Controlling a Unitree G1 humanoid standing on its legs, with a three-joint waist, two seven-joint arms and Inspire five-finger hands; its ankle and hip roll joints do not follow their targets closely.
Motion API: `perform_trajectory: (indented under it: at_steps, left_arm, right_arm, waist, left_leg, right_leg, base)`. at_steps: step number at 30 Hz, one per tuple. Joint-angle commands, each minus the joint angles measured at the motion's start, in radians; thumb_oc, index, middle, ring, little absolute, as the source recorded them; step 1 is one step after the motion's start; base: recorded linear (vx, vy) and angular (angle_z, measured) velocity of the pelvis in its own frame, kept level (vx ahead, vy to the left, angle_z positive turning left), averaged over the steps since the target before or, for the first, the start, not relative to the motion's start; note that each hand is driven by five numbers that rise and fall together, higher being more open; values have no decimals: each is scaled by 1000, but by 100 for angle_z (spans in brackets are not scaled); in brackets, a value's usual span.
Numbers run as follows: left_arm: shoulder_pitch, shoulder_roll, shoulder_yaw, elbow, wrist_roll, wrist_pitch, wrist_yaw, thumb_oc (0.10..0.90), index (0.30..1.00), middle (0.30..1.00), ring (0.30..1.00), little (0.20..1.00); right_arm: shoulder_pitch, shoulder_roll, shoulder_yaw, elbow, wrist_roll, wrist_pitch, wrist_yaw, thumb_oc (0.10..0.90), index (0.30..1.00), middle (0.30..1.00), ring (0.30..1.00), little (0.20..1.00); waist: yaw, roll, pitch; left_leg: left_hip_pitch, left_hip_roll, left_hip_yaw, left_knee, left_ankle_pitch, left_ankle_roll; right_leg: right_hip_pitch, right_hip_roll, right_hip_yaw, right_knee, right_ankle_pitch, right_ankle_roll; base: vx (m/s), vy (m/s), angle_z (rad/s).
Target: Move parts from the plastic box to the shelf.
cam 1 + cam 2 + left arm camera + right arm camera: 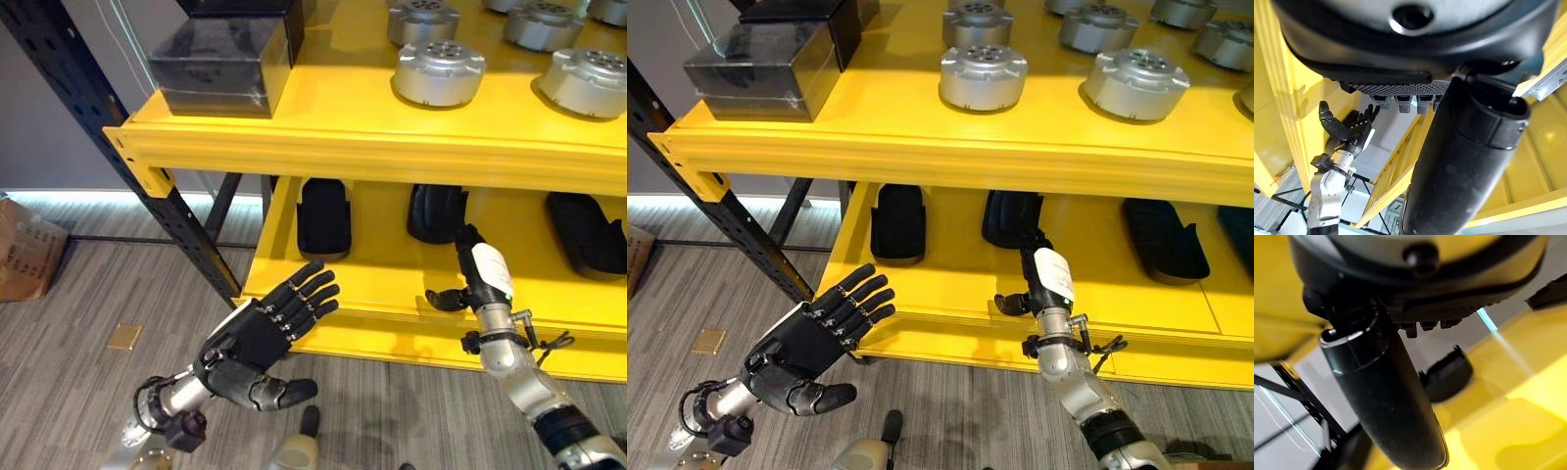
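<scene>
A yellow shelf (392, 147) has two levels. Silver round parts (438, 71) stand on the upper level, and black moulded parts (323, 217) lie in a row on the lower one. My left hand (257, 338) hovers palm sideways in front of the lower level's left front corner, open and holding nothing. My right hand (487, 274) is upright over the lower level's front edge, just in front of the middle black part (436, 211). Its fingers are straight, its thumb sticks out sideways, and it holds nothing. In the right wrist view a black part (1447, 374) lies past the thumb (1386, 401).
A dark glossy box (220, 64) sits at the upper level's left end. The shelf's dark steel upright (127, 166) slants down to the grey floor at the left. A cardboard box (24, 257) stands on the floor at far left.
</scene>
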Motion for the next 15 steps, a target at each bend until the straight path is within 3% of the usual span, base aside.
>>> perform_trajectory:
  at_steps: [1, 7, 15]
  left_arm:
    - [-47, 9, 21, -113, -87, -42, -19, 900, 1000, 1000, 1000, 1000]
    - [-65, 23, 25, -112, -98, -8, -26, 900, 1000, 1000, 1000, 1000]
    - [-87, 37, 22, -104, -106, 24, -39, 900, 1000, 1000, 1000, 1000]
  right_arm:
    - [-168, -82, 26, -26, -44, -26, -28, 900, 1000, 1000, 1000, 1000]
    - [-250, -86, 74, 91, -86, -5, 4, 900, 1000, 1000, 1000, 1000]
    - [-336, -78, 126, 211, -161, 35, -48, 900, 1000, 1000, 1000, 1000]
  waist:
    - [24, 9, -70]
    - [47, 9, -73]
    - [75, 11, -78]
  left_leg:
    - [41, 5, 0, 21, -138, 23]
    - [44, 2, -14, 18, -137, 20]
    - [43, -4, -32, 23, -138, 19]
  right_leg:
    - [-54, 20, -41, 125, -104, -53]
    - [-45, 22, -49, 118, -100, -51]
    - [-37, 22, -66, 121, -103, -53]
  base:
    - [7, -28, 4]
    - [6, -13, 1]
    - [33, -19, 7]
